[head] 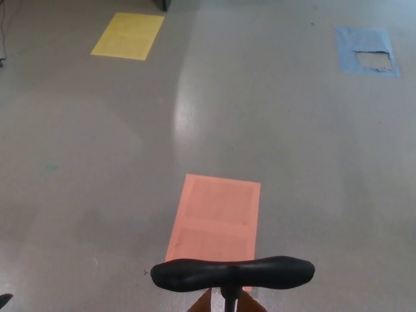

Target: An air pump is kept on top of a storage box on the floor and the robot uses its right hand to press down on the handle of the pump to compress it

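Lab/test space: bare grey floor (292, 149) w/ coloured marker patches (128, 36)

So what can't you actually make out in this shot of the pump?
Head view only:
- Pump handle shows; the shaft below is cut off by the bottom edge.
- Storage box: only a brown sliver shows.
- Neither robot hand identifiable.
- Dark shape at the bottom-left corner: too cropped to identify.
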Motion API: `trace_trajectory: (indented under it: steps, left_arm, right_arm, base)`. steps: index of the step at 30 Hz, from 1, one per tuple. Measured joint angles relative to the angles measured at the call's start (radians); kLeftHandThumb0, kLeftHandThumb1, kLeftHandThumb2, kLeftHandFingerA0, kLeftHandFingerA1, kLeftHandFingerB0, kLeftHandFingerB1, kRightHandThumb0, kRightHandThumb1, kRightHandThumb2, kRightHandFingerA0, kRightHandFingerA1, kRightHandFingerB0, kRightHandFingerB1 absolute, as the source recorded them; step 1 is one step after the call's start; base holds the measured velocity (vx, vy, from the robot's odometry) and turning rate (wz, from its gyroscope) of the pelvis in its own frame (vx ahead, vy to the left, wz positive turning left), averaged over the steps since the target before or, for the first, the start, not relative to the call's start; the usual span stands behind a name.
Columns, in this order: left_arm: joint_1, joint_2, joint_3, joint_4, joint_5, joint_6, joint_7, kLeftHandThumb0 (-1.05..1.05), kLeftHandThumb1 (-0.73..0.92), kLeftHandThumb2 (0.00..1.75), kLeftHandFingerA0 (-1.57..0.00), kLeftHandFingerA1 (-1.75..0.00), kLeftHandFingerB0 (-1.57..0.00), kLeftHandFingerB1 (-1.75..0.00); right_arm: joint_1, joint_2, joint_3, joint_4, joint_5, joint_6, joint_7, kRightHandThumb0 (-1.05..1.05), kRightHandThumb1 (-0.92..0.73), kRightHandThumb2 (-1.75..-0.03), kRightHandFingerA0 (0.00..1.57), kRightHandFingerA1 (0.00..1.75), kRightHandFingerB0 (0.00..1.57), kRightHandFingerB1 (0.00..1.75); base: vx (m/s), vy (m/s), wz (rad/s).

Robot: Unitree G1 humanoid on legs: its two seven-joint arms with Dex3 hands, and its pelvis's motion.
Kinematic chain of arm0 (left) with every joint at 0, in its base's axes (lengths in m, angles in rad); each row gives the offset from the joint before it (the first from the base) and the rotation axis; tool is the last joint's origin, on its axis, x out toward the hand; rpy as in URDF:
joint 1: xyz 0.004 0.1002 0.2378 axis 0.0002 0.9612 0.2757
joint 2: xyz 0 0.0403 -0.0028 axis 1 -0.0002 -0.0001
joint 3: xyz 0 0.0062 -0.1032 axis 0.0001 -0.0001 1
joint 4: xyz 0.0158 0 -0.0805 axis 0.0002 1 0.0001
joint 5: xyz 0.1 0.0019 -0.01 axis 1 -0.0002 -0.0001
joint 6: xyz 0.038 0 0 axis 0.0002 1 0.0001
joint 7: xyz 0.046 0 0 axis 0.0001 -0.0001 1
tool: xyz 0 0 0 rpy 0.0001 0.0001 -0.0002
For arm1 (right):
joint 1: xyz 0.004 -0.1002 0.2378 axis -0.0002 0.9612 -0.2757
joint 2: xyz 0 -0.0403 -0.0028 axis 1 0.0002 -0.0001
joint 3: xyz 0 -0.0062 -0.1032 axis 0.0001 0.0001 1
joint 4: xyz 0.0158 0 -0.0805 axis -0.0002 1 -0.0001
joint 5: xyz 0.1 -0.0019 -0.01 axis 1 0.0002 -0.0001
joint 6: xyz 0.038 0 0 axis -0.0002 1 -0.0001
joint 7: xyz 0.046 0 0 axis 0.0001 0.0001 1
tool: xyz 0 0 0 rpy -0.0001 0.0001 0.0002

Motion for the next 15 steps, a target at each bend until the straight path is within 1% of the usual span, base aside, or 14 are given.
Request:
trace_trajectory:
  steps: [2, 3, 10, 11, 15]
  left_arm:
    - [-0.001, 0.0, -0.001, 0.0, 0.0, 0.0, 0.0, -0.63, 0.62, 0.6, -0.34, -0.5, -0.38, -0.36]
    - [-0.002, 0.0, -0.001, 0.0, 0.0, 0.0, 0.0, -0.62, 0.62, 0.6, -0.34, -0.51, -0.39, -0.37]
    - [-0.008, 0.0, -0.002, 0.001, 0.0, 0.0, -0.001, -0.61, 0.61, 0.59, -0.34, -0.51, -0.38, -0.37]
    - [-0.008, 0.0, -0.002, 0.002, 0.0, 0.0, -0.001, -0.61, 0.61, 0.59, -0.34, -0.5, -0.38, -0.36]
    - [-0.009, 0.0, -0.005, 0.004, 0.0, 0.0, -0.001, -0.62, 0.62, 0.59, -0.34, -0.51, -0.38, -0.37]
  right_arm:
    - [-0.02, -0.014, 0.029, -0.048, 0.008, 0.01, 0.019, -0.91, -0.83, -1.18, 0.07, 0.2, 0.07, 0.15]
    - [-0.03, -0.022, 0.045, -0.073, 0.013, 0.015, 0.029, -0.96, -0.86, -1.2, 0.06, 0.14, 0.05, 0.1]
    - [-0.119, -0.069, 0.204, -0.269, 0.037, 0.061, 0.12, -0.96, -0.86, -1.21, 0.06, 0.13, 0.06, 0.12]
    - [-0.125, -0.069, 0.217, -0.283, 0.038, 0.065, 0.127, -0.95, -0.85, -1.19, 0.07, 0.16, 0.07, 0.14]
    - [-0.177, -0.071, 0.339, -0.386, 0.04, 0.097, 0.184, -0.96, -0.85, -1.19, 0.06, 0.14, 0.06, 0.13]
  base:
    - [0.0, 0.0, 0.0]
    - [0.0, 0.0, 0.0]
    - [0.0, 0.0, 0.0]
    - [0.0, 0.0, 0.0]
    - [0.0, 0.0, 0.0]
